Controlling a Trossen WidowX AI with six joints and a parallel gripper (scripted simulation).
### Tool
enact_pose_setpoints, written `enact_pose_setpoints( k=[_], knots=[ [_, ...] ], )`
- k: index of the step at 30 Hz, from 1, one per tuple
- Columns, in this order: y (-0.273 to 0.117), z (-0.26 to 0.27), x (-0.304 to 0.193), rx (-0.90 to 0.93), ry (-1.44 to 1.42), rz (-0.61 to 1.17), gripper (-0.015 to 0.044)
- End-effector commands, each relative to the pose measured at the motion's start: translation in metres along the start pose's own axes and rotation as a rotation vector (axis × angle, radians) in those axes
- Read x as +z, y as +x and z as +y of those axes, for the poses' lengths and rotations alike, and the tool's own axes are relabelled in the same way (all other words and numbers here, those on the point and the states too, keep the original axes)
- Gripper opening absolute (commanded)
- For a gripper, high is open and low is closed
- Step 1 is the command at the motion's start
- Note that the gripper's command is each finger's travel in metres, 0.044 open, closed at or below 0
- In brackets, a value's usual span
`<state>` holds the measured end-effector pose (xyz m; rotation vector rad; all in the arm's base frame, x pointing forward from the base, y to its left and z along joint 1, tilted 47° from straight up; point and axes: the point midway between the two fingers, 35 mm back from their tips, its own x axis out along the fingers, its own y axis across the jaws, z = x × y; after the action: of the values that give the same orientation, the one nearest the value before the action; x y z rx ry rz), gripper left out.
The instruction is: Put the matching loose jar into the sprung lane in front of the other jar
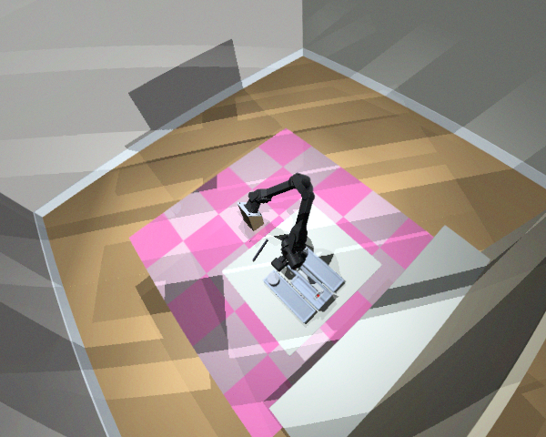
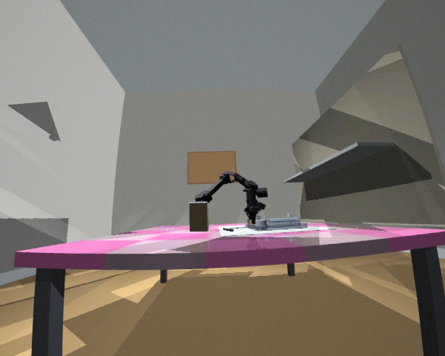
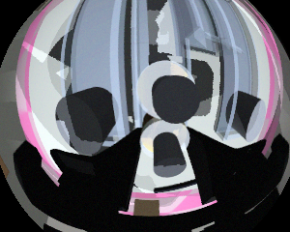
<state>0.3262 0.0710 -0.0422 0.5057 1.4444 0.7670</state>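
Observation:
My gripper [image 1: 288,271] [image 2: 253,222] [image 3: 162,131] points down at the near end of the lanes. It is shut on a dark jar [image 3: 166,146] with a pale, yellow-tinged rim. Another jar [image 3: 173,97] of similar look stands directly beyond it in line with the middle lane [image 1: 306,287], seeming to touch or overlap it. The held jar's height above the floor, the low front stop and the pusher plate cannot be made out. A grey-topped jar [image 1: 273,279] [image 2: 261,222] [image 3: 79,130] stands at the end of the left lane [image 1: 292,303]; another jar [image 3: 246,116] stands on the right.
The right lane [image 1: 327,272] runs beside the middle one. A dark bar [image 1: 260,249] [image 2: 228,229] lies near the lanes on the white mat [image 1: 353,263]. The brown box [image 1: 254,219] [image 2: 198,216] [image 3: 146,208] stands under the arm's base. A grey shelf [image 2: 349,156] projects on the right.

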Motion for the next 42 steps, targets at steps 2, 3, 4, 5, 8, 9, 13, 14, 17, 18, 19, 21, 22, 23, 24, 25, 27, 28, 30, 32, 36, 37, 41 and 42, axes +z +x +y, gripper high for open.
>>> enact_pose_setpoints(
  k=[2,3,4,5,8,9,13,14,17,18,19,21,22,23,24,25,27,28,30,32,36,37,41,42],
  knots=[
    [0.000,0.000,-0.001,0.001,-0.006,0.000,0.0000],
    [0.000,0.000,-0.001,0.001,-0.006,0.000,0.0000],
    [0.000,0.000,-0.001,0.001,-0.006,0.000,0.0000],
    [0.000,0.000,0.000,0.001,-0.006,0.000,0.0026],
    [0.000,0.000,0.000,0.001,-0.006,0.000,0.0105],
    [0.000,0.000,0.000,0.001,-0.006,0.000,0.0131],
    [0.000,0.000,0.000,0.001,-0.006,0.000,0.0236],
    [0.000,0.000,0.000,0.001,-0.006,0.000,0.0263],
    [0.000,0.000,0.000,0.001,-0.006,0.000,0.0294],
    [-0.001,0.000,0.000,0.001,-0.006,0.000,0.0294],
    [-0.003,0.000,0.000,0.001,-0.006,0.000,0.0294],
    [-0.008,0.000,0.000,0.001,-0.006,0.000,0.0294],
    [-0.011,0.000,0.000,0.001,-0.006,0.000,0.0294],
    [-0.015,0.000,0.000,0.000,-0.006,0.000,0.0294],
    [-0.018,0.000,0.000,0.000,-0.006,0.000,0.0294],
    [-0.019,0.000,0.000,0.000,-0.006,0.000,0.0294],
    [-0.020,0.000,0.000,0.000,-0.006,0.000,0.0294],
    [-0.020,0.000,0.000,0.000,-0.006,0.000,0.0294],
    [-0.020,-0.001,-0.002,0.000,-0.006,0.000,0.0294],
    [-0.020,-0.001,-0.006,0.000,-0.006,0.000,0.0294],
    [-0.021,-0.002,-0.019,-0.001,-0.005,0.000,0.0294],
    [-0.021,-0.002,-0.022,-0.001,-0.005,0.000,0.0294],
    [-0.021,-0.003,-0.036,-0.001,-0.004,0.001,0.0294],
    [-0.021,-0.003,-0.040,-0.001,-0.004,0.001,0.0294]
  ],
)
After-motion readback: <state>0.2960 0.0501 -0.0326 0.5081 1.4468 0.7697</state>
